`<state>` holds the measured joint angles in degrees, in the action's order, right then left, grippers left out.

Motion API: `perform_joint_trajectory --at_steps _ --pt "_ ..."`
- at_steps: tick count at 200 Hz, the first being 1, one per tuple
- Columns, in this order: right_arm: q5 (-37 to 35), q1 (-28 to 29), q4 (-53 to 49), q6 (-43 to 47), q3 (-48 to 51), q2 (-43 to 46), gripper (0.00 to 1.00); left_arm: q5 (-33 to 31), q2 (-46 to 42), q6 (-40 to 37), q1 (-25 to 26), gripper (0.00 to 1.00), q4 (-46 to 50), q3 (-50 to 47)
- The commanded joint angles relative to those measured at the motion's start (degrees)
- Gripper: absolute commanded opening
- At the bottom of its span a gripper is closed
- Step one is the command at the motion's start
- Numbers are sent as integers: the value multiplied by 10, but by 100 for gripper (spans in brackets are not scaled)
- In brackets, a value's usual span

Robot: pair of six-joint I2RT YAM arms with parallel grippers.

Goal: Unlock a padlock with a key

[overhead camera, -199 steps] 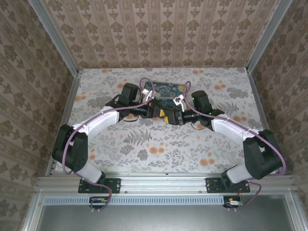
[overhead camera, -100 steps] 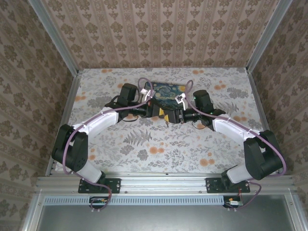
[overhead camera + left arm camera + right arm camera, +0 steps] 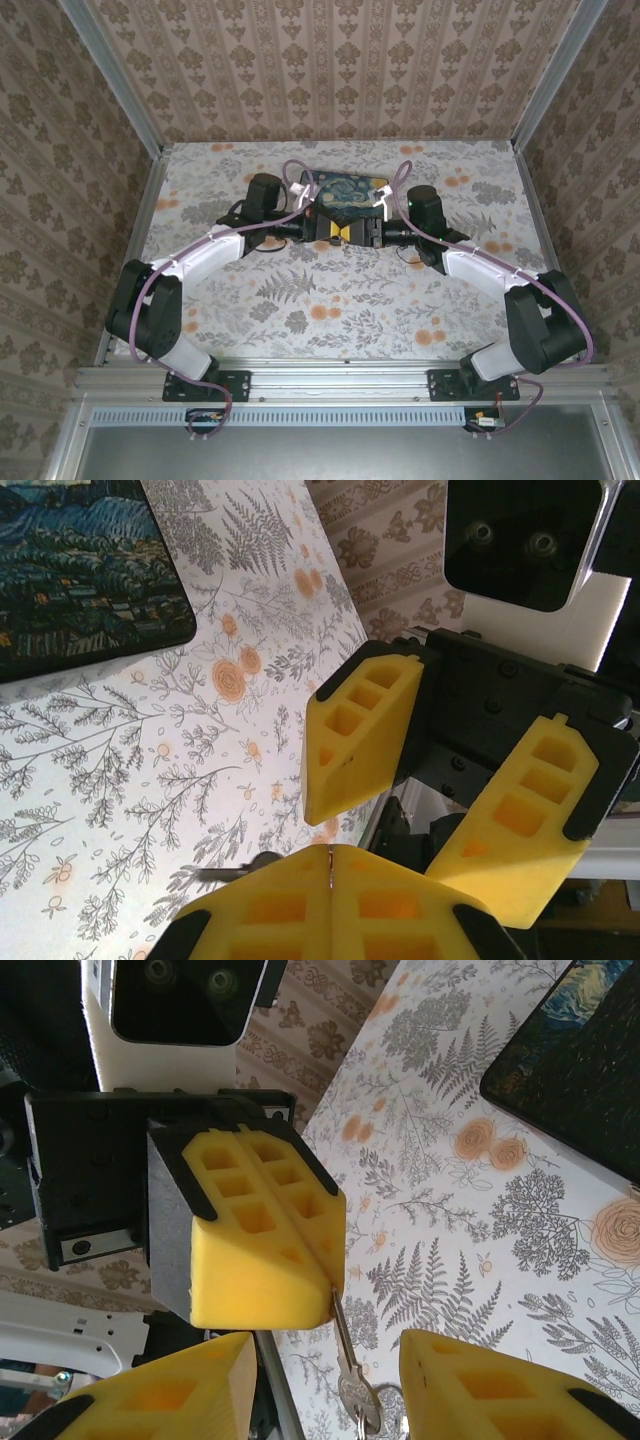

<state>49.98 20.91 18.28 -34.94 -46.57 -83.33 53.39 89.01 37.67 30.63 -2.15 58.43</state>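
Key (image 3: 351,1392) in left gripper (image 3: 333,1292) | floral tabletop (image 3: 300,290) | patterned papered walls (image 3: 340,70) around

The key (image 3: 352,1392) is bright, polished metal. The pads (image 3: 260,1250) of the left pincer (image 3: 328,1285) look like matt moulded plastic, pocketed. The counter (image 3: 300,290) has a smooth, matt floral covering.

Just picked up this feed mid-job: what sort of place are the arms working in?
Probably a purpose-built robot test booth, not a real room: wallpaper-patterned panels close three sides, aluminium frame posts hold them, and a metal mounting rail runs along the table's near edge.
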Motion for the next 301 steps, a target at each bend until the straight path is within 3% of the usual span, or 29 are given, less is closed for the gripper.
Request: perform_joint_trajectory --at_steps 1,87,159,203,301 --pt "8 4 31 -18 9 -5 44 13 -19 25 -7 0 -47 -11" --pt "-2 4 60 -38 27 -11 45 13 -29 46 -12 0 -74 -18" --pt "-3 9 146 -94 49 -16 32 6 -28 81 -12 0 -130 -36" --pt "-9 9 155 -98 57 -15 33 9 -28 83 -12 0 -133 -35" --pt "-7 10 215 -125 73 -13 5 3 -29 89 -12 0 -142 -44"
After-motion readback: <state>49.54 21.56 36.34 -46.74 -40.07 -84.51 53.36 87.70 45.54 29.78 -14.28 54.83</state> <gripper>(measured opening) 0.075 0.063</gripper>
